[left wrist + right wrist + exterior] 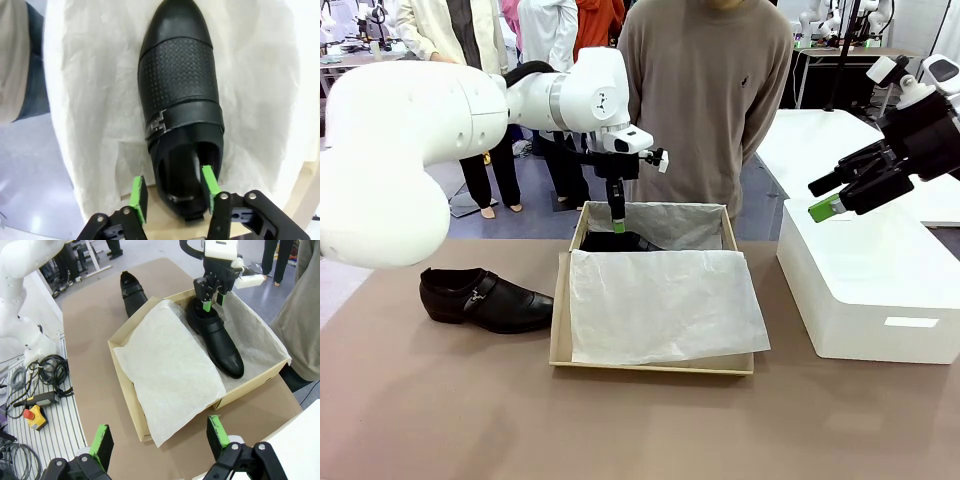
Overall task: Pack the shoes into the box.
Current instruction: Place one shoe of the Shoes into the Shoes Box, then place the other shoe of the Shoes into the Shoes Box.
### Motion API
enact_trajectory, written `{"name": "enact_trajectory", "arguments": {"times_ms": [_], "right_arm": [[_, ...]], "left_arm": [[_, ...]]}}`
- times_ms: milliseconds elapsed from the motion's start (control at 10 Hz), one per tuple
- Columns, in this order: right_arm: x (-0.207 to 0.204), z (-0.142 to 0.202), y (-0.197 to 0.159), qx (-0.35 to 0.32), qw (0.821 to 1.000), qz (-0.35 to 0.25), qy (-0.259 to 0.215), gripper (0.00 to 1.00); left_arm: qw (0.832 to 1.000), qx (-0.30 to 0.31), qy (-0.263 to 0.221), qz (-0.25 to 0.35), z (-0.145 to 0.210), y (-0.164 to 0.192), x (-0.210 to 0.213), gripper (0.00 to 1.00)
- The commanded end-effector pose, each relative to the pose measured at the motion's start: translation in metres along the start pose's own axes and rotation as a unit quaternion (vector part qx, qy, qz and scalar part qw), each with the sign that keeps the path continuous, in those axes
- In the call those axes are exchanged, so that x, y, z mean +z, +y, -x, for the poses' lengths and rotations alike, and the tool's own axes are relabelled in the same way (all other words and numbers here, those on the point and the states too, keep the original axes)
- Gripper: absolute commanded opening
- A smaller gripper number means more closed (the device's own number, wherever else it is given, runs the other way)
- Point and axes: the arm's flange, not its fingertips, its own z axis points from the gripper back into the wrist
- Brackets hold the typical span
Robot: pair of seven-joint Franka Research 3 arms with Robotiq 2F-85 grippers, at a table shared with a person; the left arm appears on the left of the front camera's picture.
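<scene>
— Left gripper point(618, 222) first: is it closed on anything?
— No. It points straight down into the far half of the box point(560, 320), jaws apart on either side of the heel end of one shoe point(180, 100). One green pad point(138, 197) stands clear of the leather. The other is at the collar's edge, and I cannot tell whether it touches.
— And the right gripper point(160, 437)?
— Spread wide and empty, up in the air above the white box point(870, 290).
— Take me down by size.
— The brown desk point(440, 400) carries everything. A person point(705, 100) stands at its far edge, behind the box. The white box is the bulkiest thing on it, just right of the tan box. That box is open, with a sheet of white tissue paper point(660, 305) draped over its near half and front wall. The shoe inside lies on tissue along the far wall. The second shoe point(485, 298) rests on its sole on the desk, just left of the box, toe toward it. Smallest is the metal buckle point(155, 124) on the boxed shoe's strap.
</scene>
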Motion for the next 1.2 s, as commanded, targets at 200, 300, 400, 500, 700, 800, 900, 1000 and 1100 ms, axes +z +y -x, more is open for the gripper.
{"name": "enact_trajectory", "arguments": {"times_ms": [200, 300, 400, 500, 700, 800, 900, 1000, 1100], "right_arm": [[-0.002, -0.003, -0.002, 0.011, 1.000, -0.004, -0.017, 1.00], [-0.002, -0.003, -0.002, 0.011, 1.000, -0.004, -0.017, 1.00], [-0.002, -0.003, -0.002, 0.011, 1.000, -0.004, -0.017, 1.00], [-0.002, -0.003, -0.002, 0.011, 1.000, -0.004, -0.017, 1.00], [-0.002, -0.003, -0.002, 0.011, 1.000, -0.004, -0.017, 1.00], [-0.002, -0.003, -0.002, 0.011, 1.000, -0.004, -0.017, 1.00], [-0.002, -0.003, -0.002, 0.011, 1.000, -0.004, -0.017, 1.00], [-0.002, -0.003, -0.002, 0.011, 1.000, -0.004, -0.017, 1.00], [-0.002, -0.003, -0.002, 0.011, 1.000, -0.004, -0.017, 1.00]], "left_arm": [[1.000, 0.020, -0.001, -0.006, 0.010, -0.004, 0.050, 1.00], [1.000, 0.025, 0.005, -0.008, 0.016, -0.002, 0.053, 1.00], [1.000, 0.006, -0.003, -0.010, 0.009, -0.005, 0.043, 1.00], [1.000, 0.006, -0.003, -0.010, 0.009, -0.005, 0.043, 1.00], [1.000, 0.006, -0.003, -0.010, 0.009, -0.005, 0.043, 1.00], [1.000, 0.006, -0.003, -0.010, 0.009, -0.005, 0.043, 1.00], [1.000, 0.006, -0.003, -0.010, 0.009, -0.005, 0.043, 1.00], [1.000, 0.006, -0.003, -0.010, 0.009, -0.005, 0.043, 1.00], [1.000, 0.006, -0.003, -0.010, 0.009, -0.005, 0.043, 1.00]]}}
